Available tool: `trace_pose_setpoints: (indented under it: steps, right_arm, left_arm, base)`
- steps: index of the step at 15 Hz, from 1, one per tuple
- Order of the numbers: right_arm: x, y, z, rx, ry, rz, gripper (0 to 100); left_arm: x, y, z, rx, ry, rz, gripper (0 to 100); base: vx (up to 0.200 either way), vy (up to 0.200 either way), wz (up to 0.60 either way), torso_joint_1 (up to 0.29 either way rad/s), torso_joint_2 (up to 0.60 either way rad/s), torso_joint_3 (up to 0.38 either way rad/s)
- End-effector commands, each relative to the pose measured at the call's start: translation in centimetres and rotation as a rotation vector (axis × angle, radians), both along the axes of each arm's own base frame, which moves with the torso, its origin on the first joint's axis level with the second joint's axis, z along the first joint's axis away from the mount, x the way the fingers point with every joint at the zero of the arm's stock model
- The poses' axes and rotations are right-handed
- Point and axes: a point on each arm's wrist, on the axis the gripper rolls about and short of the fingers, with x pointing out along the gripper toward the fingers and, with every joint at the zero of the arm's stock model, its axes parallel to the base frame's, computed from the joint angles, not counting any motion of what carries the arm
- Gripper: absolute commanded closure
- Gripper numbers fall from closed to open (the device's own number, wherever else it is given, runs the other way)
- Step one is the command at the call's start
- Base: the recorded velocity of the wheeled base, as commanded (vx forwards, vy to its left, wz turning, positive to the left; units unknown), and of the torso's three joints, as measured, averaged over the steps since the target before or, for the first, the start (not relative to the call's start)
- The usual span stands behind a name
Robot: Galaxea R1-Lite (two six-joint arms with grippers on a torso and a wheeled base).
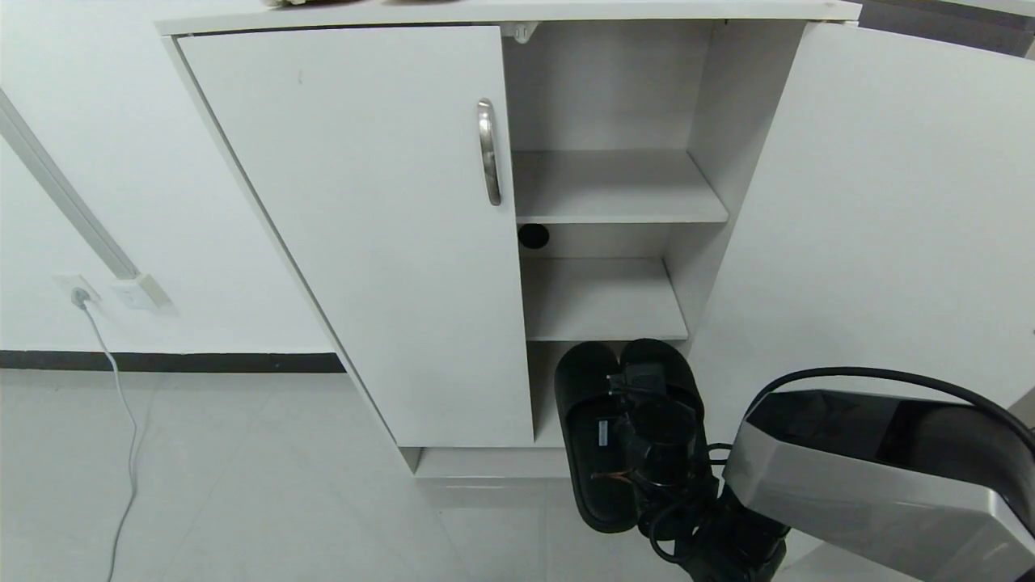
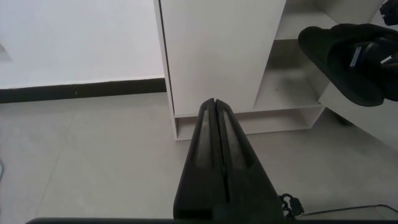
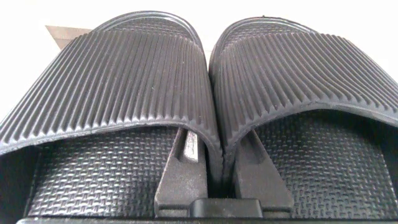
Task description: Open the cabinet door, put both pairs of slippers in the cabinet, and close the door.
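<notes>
A pair of black slippers (image 1: 597,420) hangs side by side at the mouth of the cabinet's bottom compartment (image 1: 546,404), toes toward the inside. My right gripper (image 1: 640,386) is shut on the slippers, its fingers (image 3: 186,155) pinching the two inner strap edges together (image 3: 214,146). The ribbed straps (image 3: 124,81) show close up in the right wrist view. The cabinet's right door (image 1: 873,210) stands wide open; its left door (image 1: 364,226), with a metal handle (image 1: 487,151), is closed. My left gripper (image 2: 214,102) is shut on nothing, low over the floor, left of the slippers (image 2: 348,56).
Two bare shelves (image 1: 614,190) (image 1: 602,303) sit above the bottom compartment, with a dark round hole (image 1: 533,236) in the back panel. A wall socket (image 1: 79,295) with a cable trailing down to the floor is at the left. Pale tiled floor (image 1: 242,501) lies before the cabinet.
</notes>
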Motion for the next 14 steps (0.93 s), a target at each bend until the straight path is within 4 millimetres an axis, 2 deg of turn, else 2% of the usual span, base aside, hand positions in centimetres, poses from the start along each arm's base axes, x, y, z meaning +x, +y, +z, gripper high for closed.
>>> trace_pose_setpoints:
  steps: [1, 9, 14]
  right_arm:
    - [0.03, -0.03, -0.05, -0.001, 0.001, -0.001, 100]
    - [0.09, -0.14, -0.52, -0.018, 0.012, -0.003, 100]
    - [0.86, -0.46, -0.59, -0.026, 0.021, -0.018, 100]
  left_arm:
    - [0.00, 0.00, -0.01, 0.000, 0.000, -0.001, 100]
    - [0.00, 0.00, -0.01, 0.000, 0.000, 0.001, 100]
    - [0.00, 0.00, -0.01, 0.001, 0.000, 0.001, 100]
  base:
    - [0.200, 0.000, 0.00, -0.002, 0.00, -0.002]
    - [0.200, 0.000, 0.00, 0.002, 0.00, -0.001]
    - [0.000, 0.000, 0.00, 0.000, 0.00, 0.000]
